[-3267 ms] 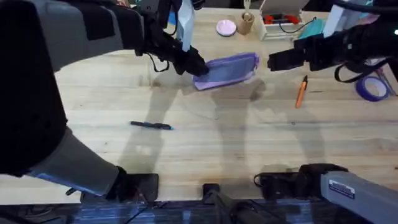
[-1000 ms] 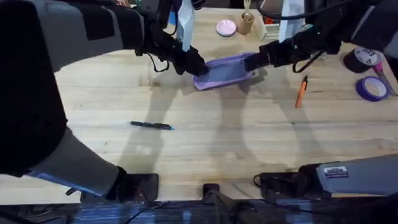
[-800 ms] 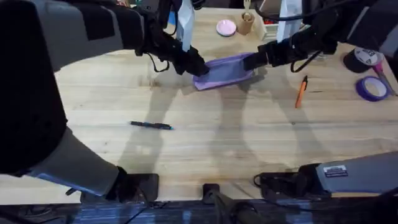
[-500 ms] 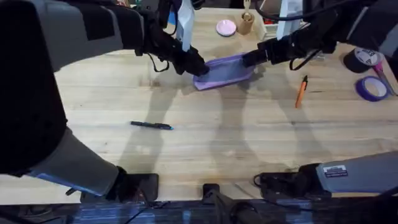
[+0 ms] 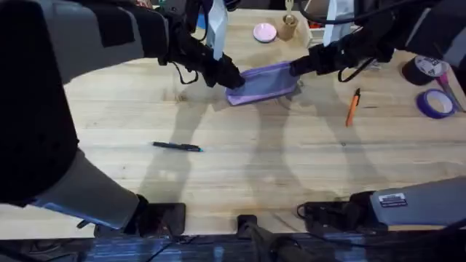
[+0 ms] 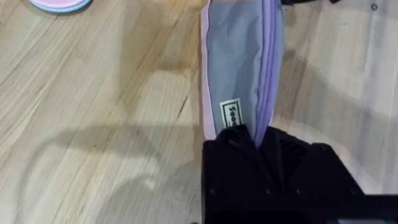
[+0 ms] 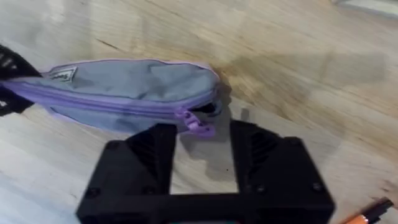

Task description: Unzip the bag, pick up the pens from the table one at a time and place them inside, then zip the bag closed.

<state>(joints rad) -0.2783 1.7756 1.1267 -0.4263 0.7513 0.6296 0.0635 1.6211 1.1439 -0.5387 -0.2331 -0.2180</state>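
Between our right end effector's (image 7: pixel 202 144) two black fingers, which stand apart with nothing clamped, we see the small purple zipper pull (image 7: pixel 195 124) sticking out toward us from the near end of the bag (image 7: pixel 124 93). That is the relation the unzipping turns on: the pull lies just ahead of the gap, and the bag's long axis runs away from this end effector toward the other one, so we judge the slide must be drawn along that line.

At the far end our left end effector (image 6: pixel 258 146) is closed on the bag, the fabric pinched between its fingers near the small sewn label (image 6: pixel 231 114). The right one is the nearer to the pull.

We read the bag as soft woven cloth, grey with purple trim along the zipper, oblong and sagging a little on the pale plank-grained bench (image 5: pixel 255 167). The zipper looks slightly open at the end by the pull.

Well off from both end effectors lie the pens: the dark pen (image 5: pixel 177 146) nearer the left arm's side, the orange pen (image 5: pixel 353 107) just beside the right arm.
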